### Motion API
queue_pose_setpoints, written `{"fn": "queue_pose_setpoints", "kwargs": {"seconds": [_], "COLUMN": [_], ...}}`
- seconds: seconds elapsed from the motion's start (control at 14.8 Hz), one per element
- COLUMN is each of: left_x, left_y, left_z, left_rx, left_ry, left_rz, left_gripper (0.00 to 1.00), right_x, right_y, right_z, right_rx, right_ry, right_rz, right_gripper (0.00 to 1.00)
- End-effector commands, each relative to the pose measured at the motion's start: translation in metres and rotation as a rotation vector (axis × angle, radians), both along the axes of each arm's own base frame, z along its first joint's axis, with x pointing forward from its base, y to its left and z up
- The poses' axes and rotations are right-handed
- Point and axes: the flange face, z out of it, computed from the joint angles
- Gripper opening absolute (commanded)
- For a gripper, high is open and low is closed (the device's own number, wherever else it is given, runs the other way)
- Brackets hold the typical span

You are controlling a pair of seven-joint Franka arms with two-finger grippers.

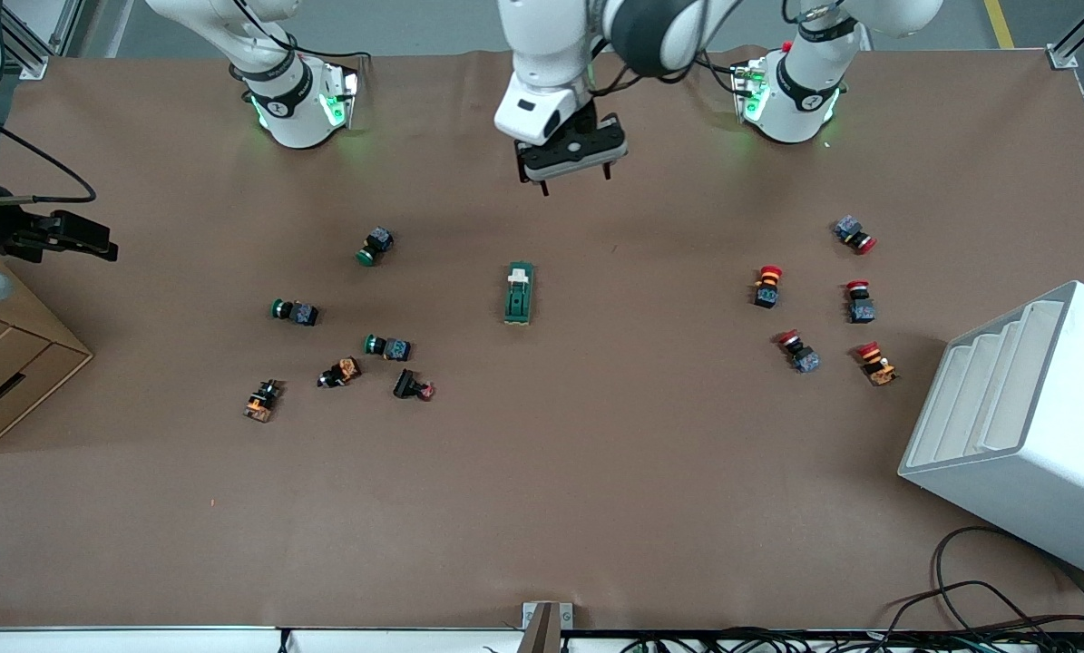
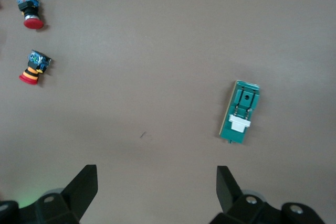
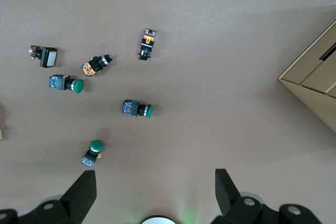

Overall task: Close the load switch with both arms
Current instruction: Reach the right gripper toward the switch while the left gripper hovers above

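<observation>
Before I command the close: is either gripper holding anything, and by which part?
Nothing is held. The left gripper hangs open over bare table; the right gripper is open too. The load switch lies untouched.

The left gripper (image 1: 576, 179) hangs high over the table with fingers (image 2: 84, 184) spread wide (pointing straight down). The right gripper (image 3: 156, 187) is likewise open.
</observation>
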Motion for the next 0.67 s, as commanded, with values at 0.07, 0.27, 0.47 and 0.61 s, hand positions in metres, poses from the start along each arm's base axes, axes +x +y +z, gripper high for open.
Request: {"fn": "queue_pose_setpoints", "kwargs": {"seconds": [0.07, 0.27, 0.47, 0.61], "left_x": [-0.022, -0.045, -0.063, -0.080], "left_y": [-0.031, -0.056, -0.074, -0.085], "left_z": [-0.051, -0.098, -0.144, -0.181], "left_rx": [-0.010, 0.018, 0.001, -0.006], "left_ry": [-0.054, -0.142, -0.256, -0.316], "left_rz": [0.083, 0.079, 0.113, 0.104], "left_gripper": [1.00, 1.00, 1.00, 1.00], "right_x": [0.007, 0.017, 0.024, 0.024], "right_y": [0.042, 0.089, 0.149, 0.180], "right_z": [-0.015, -0.032, -0.056, -0.065], "right_rx": [-0.038, -0.039, -0.045, -0.061], "right_ry": [0.018, 0.011, 0.014, 0.004], "right_rz": [-0.122, -0.220, -0.301, -0.368], "right_gripper": [1.00, 1.00, 1.00, 1.00]}}
